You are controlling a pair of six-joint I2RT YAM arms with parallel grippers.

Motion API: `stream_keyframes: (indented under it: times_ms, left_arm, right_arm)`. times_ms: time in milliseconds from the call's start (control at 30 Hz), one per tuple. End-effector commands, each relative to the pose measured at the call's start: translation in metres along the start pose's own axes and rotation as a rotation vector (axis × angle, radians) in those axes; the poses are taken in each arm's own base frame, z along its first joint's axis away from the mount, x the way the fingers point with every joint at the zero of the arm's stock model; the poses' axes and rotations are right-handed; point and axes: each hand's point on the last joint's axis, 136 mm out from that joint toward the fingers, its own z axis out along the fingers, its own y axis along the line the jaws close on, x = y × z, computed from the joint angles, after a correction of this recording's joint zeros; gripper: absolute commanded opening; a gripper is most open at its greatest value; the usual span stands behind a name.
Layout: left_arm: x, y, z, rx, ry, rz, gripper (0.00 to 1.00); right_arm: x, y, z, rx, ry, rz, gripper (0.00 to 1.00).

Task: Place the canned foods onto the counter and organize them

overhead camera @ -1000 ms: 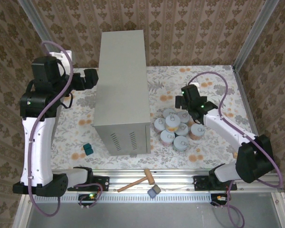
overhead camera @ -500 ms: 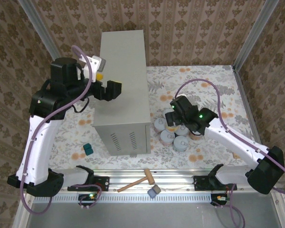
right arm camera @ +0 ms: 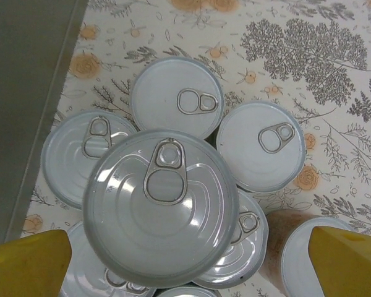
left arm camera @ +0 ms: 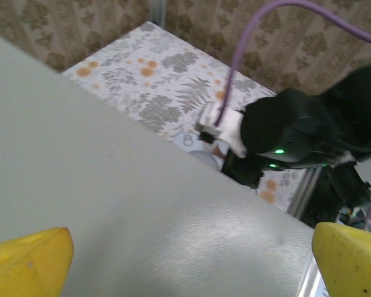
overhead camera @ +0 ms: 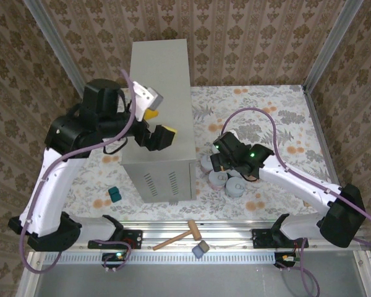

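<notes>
Your right gripper [right arm camera: 185,263], jaws wide and empty, has just swung in right above the small silver-lidded cans [right arm camera: 156,204] clustered on the floral floor [overhead camera: 266,105] beside the tall beige-grey metal counter box [overhead camera: 157,80], left gripper [overhead camera: 156,127] now open over its top, so I'd guess the first pick's next.

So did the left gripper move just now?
Yes. The left gripper swung to the right, from beside the left side of the big box to above its flat top.
</notes>
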Motion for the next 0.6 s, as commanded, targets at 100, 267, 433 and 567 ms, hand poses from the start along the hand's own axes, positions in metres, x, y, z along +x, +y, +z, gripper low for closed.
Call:
stream_keyframes:
  times_ms: [100, 267, 433, 567]
  left_arm:
    - [0.019, -0.029, 0.027, 0.011, 0.176, 0.181, 1.0]
    - [0.021, -0.051, 0.049, 0.026, 0.234, 0.301, 1.0]
    - [0.015, -0.063, 0.061, 0.06, 0.231, 0.33, 1.0]
    - [0.012, -0.066, 0.064, 0.07, 0.226, 0.336, 1.0]
  right_arm:
    - [0.006, 0.002, 0.015, 0.021, -0.014, 0.051, 1.0]
    - [0.014, 0.001, 0.028, 0.044, -0.002, 0.078, 1.0]
    - [0.02, 0.0, 0.037, 0.057, -0.014, 0.097, 1.0]
    - [0.019, 0.002, 0.042, 0.053, -0.038, 0.111, 0.98]
